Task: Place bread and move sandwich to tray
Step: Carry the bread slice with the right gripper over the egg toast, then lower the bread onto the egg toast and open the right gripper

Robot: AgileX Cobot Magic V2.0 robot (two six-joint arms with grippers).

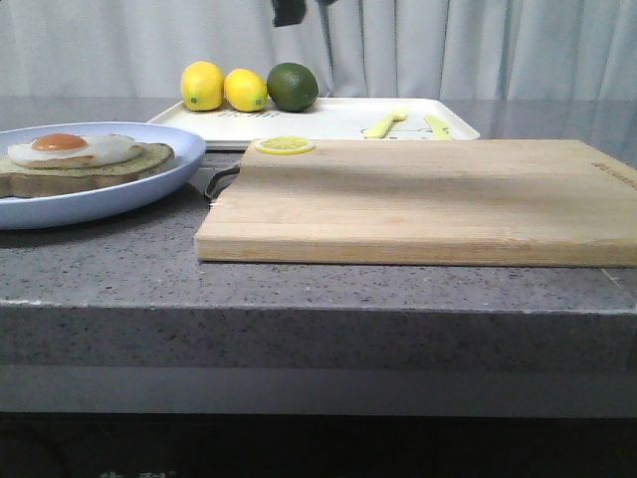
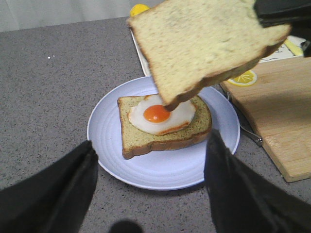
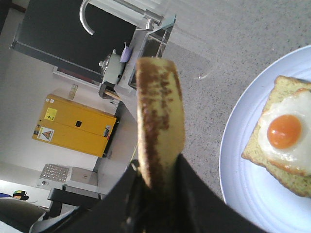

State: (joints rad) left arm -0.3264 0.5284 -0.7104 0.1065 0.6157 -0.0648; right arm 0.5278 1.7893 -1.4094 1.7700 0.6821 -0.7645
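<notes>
The bread (image 2: 204, 43), a thick slice with brown crust, hangs tilted in the air above the sandwich (image 2: 163, 124). My right gripper (image 3: 158, 187) is shut on it. In the right wrist view the bread (image 3: 159, 121) shows edge-on between the fingers. The sandwich (image 1: 85, 159), bread topped with a fried egg, lies on the pale-blue plate (image 1: 149, 189) at the table's left. My left gripper (image 2: 150, 182) is open and empty, hovering near the plate (image 2: 146, 170). The white tray (image 1: 328, 121) sits at the back. In the front view a dark part of a gripper shows at the top edge and the held bread is out of sight.
A wooden cutting board (image 1: 428, 199) fills the middle and right, with a lemon slice (image 1: 284, 145) on its far left corner. Two lemons (image 1: 224, 88), a lime (image 1: 293, 87) and yellow utensils (image 1: 398, 121) lie on the tray. A metal handle (image 1: 221, 179) pokes out between plate and board.
</notes>
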